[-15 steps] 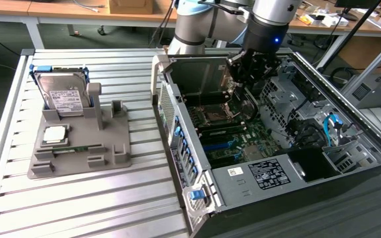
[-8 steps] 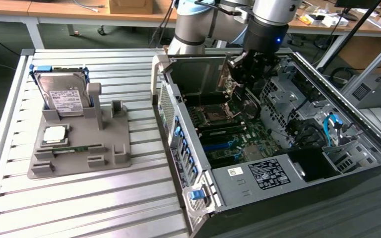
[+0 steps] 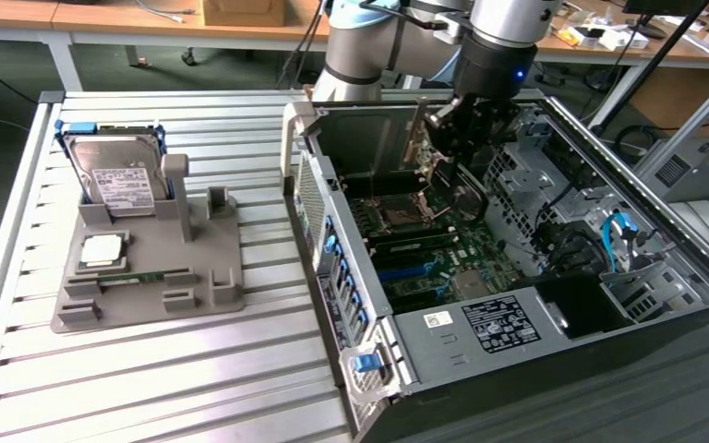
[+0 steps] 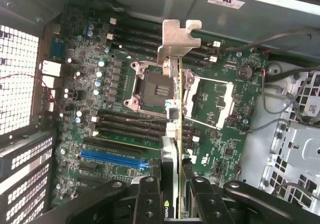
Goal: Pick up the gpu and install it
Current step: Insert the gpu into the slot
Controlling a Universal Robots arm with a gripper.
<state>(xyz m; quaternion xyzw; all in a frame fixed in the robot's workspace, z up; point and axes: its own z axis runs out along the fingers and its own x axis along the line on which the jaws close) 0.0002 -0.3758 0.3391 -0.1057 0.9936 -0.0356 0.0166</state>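
Here, at the exterior view's left, the grey fixture (image 3: 145, 277) bears the hard drive (image 3: 114, 175); right, inside the open case (image 3: 318, 212), the gripper (image 4: 175, 189) clamps the gpu (image 4: 169, 156) above the motherboard (image 4: 115, 108). Pickup apparently done; seating remains.

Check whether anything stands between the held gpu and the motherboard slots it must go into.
Nothing visible does. The gripper is shut on the gpu, held edge-on above the motherboard; the blue slot lies bare, and the loose cables run by the board's edge, over the drive cage.
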